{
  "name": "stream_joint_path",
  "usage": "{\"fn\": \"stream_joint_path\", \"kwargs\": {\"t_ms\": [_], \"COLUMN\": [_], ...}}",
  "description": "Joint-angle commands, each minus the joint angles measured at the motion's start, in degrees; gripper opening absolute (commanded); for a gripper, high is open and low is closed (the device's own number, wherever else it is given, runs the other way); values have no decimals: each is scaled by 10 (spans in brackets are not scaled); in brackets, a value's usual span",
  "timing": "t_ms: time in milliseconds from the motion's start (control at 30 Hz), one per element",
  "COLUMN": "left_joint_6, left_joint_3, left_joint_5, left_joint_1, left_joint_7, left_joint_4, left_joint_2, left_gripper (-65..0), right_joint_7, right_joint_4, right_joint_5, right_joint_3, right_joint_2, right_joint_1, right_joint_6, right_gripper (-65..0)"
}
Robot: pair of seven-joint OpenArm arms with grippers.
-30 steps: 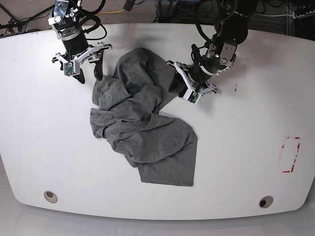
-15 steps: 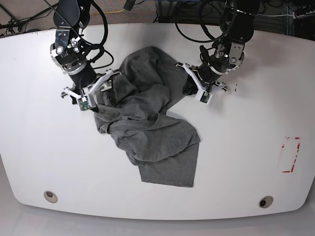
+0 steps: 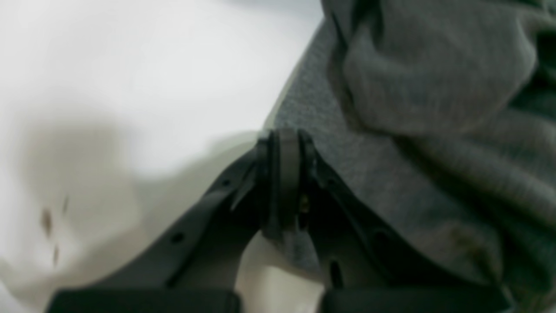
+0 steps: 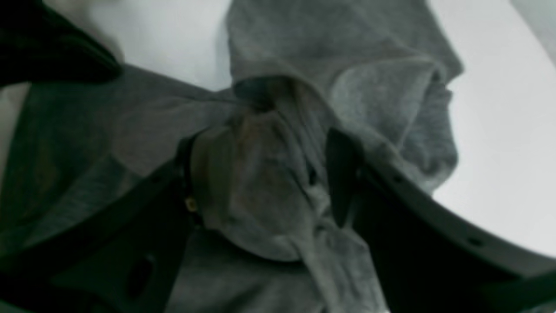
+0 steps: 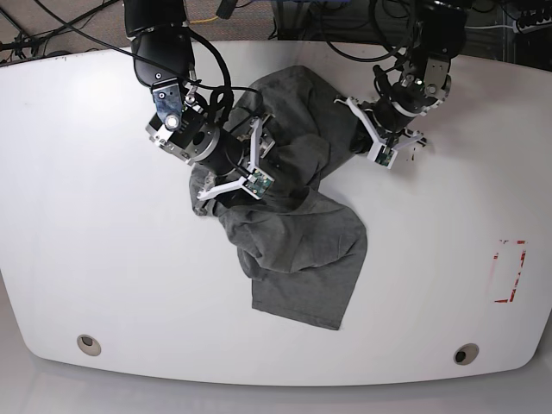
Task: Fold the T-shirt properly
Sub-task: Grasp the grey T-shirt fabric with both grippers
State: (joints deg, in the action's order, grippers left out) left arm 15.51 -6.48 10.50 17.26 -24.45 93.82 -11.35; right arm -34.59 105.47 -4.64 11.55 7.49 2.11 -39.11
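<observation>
The grey T-shirt [image 5: 293, 233] lies crumpled in the middle of the white table [image 5: 86, 259]. At its upper right edge my left gripper [image 5: 360, 136] is shut on the hem; in the left wrist view the fingertips [image 3: 284, 174] pinch a thin fold of the T-shirt [image 3: 434, 130]. My right gripper [image 5: 237, 164] is open above the bunched middle of the shirt. In the right wrist view its fingers [image 4: 343, 174] stand wide apart with a lump of the T-shirt [image 4: 260, 182] beneath them.
A red rectangle mark [image 5: 509, 272] is on the table at the right. Two round holes [image 5: 89, 345] [image 5: 466, 354] sit near the front edge. Cables hang behind the table's far edge.
My left gripper closed on the shirt's edge and pulled it right. My right arm moved from the table's left side onto the shirt's middle. The shirt shifted right.
</observation>
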Motion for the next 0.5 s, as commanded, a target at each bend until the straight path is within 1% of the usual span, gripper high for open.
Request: {"fn": "stream_joint_path", "kwargs": {"t_ms": [0,200,367,467], "left_joint_6": [-3,-3,-3,-3], "left_joint_3": [7,9,9,8], "left_joint_5": [-3,-3,-3,-3], "left_joint_1": [-2,11,12,12], "left_joint_7": [-9,-9,-9,-9], "left_joint_4": [7,10,10,10], "left_joint_2": [-8,-9,-9,-7], "left_gripper": [-650,-650,-650,-650], "right_joint_7": [11,11,11,11], "right_joint_4": [-25,-85,-122,-165], "right_joint_5": [-3,-3,-3,-4], "right_joint_3": [31,82,128,132], "right_joint_2": [-9,-20,-41,-53], "right_joint_1": [-44,-92,-131,-154], "right_joint_6": [1,3,2,1], "right_gripper": [-323,-323,-323,-323]}}
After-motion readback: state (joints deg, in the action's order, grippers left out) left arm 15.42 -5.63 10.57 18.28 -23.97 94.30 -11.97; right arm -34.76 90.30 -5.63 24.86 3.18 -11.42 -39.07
